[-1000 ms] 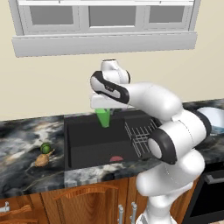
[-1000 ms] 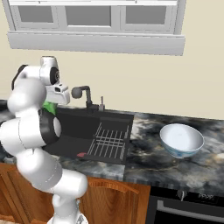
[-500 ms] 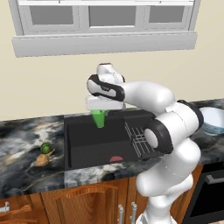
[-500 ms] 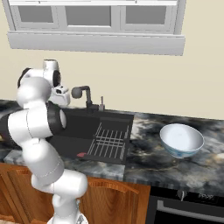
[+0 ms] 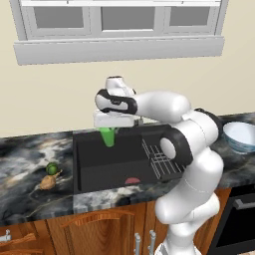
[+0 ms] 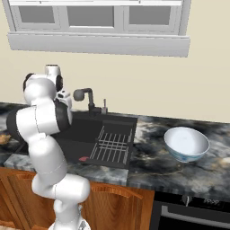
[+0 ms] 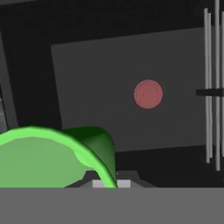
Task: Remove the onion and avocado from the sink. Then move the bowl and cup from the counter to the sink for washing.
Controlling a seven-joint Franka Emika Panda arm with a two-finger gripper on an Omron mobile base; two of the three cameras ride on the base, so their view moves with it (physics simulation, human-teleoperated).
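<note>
My gripper point(image 5: 108, 129) hangs over the left half of the black sink point(image 5: 99, 170), shut on the rim of the bright green cup point(image 5: 107, 137). The cup dangles below the hand, above the basin floor. In the hand view the cup's rim point(image 7: 43, 157) fills the lower left, over the sink floor point(image 7: 109, 65). The tan onion point(image 5: 47, 183) and the dark green avocado point(image 5: 51, 169) lie side by side on the marbled counter point(image 5: 25, 159) left of the sink. The white bowl point(image 6: 186, 143) stands on the counter right of the sink.
A wire rack point(image 5: 159, 159) takes up the sink's right part, and a red drain plug point(image 7: 148, 94) marks its floor. The dark faucet point(image 6: 87, 96) rises behind the basin. A window ledge runs along the wall above. Wooden cabinets sit below.
The hand has carried the cup a little to the left and slightly lower over the sink. The onion, avocado and bowl have stayed where they were.
</note>
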